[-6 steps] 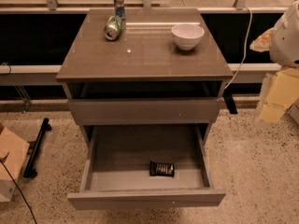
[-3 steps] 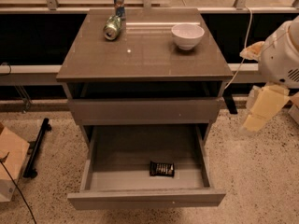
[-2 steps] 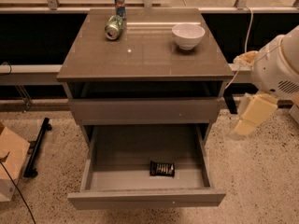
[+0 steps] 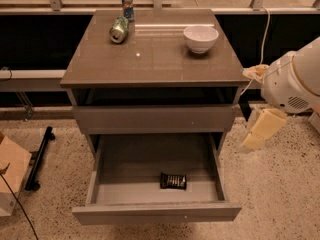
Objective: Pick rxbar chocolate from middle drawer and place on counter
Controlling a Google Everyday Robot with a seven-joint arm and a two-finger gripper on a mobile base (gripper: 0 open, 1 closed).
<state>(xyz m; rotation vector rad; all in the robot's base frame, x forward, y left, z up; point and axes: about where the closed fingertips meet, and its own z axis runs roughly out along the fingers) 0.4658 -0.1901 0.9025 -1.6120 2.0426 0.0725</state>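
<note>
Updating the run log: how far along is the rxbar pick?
Done: the middle drawer is pulled open. In hand: the approach at most; the gripper hangs right of the cabinet, outside the drawer. Left: reach in, grasp the rxbar chocolate lying on the drawer floor near its front, then set it on the counter.

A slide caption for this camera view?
Open middle drawer with the rxbar chocolate inside; pincer hangs to its right.

High frontal view over counter [image 4: 155, 54], hand [image 4: 257, 134] at right.
</note>
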